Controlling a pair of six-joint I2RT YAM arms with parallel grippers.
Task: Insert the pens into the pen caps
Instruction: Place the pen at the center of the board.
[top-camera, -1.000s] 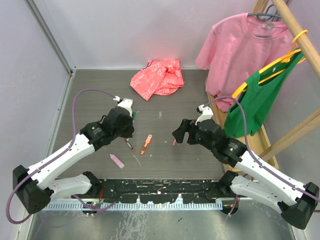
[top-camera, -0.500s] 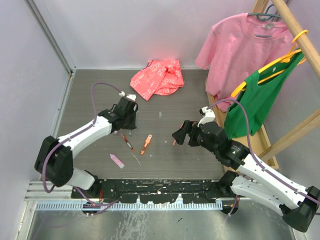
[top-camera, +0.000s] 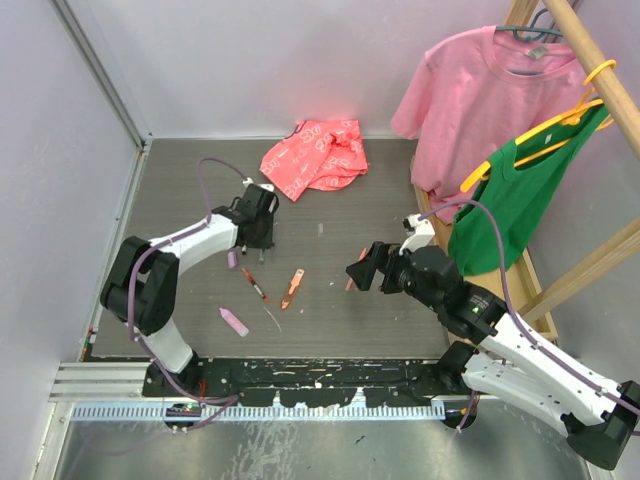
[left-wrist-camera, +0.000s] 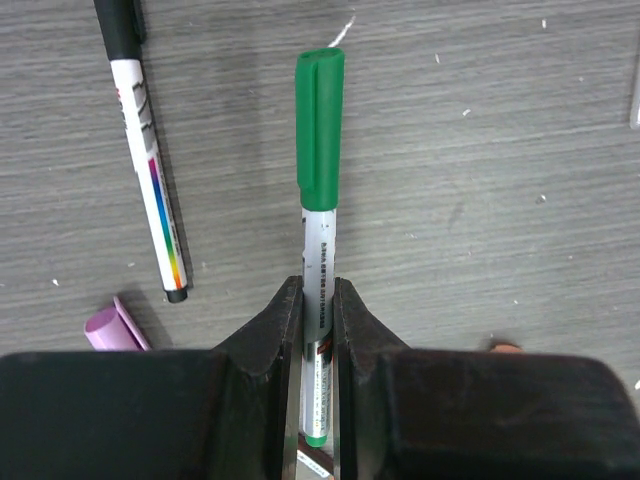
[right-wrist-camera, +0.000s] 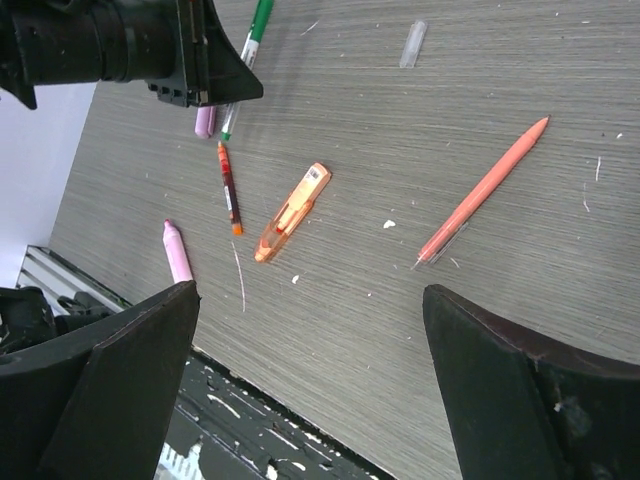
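A dark grey wood-grain tabletop (top-camera: 180, 200) fills the middle of the overhead view, walled by pale lilac panels, with a wooden rack (top-camera: 590, 265) along the right edge of the frame.

At centre left of that view the left gripper (top-camera: 258, 240) is clamped on a white marker (left-wrist-camera: 320, 300). In its wrist view the two dark fingers (left-wrist-camera: 275, 335) pinch the barrel at lower centre, and the marker runs straight up the frame to a green cap (left-wrist-camera: 319, 125) fitted on its far end. To the left there lies a second white marker (left-wrist-camera: 148, 170) with a rainbow stripe and a black cap (left-wrist-camera: 120, 28) at the top, and a lilac-pink cap (left-wrist-camera: 113, 328) sits at lower left.

Below the left gripper overhead lie a dark red pen (top-camera: 254, 284), a pink highlighter (top-camera: 233, 321) toward the lower left, and an orange box cutter just right of the red one.

At upper centre a red patterned cloth (top-camera: 315, 155) lies crumpled near the back wall.

Right of centre the right gripper (top-camera: 362, 272) hangs with its jaws spread wide and nothing between them. In its wrist view the salmon-orange pen (right-wrist-camera: 484, 190) lies slanted at upper right, on the table and apart from both fingers (right-wrist-camera: 125, 385).

On the rack at upper right hang a pink T-shirt (top-camera: 470, 95) and a green shirt (top-camera: 515, 205).
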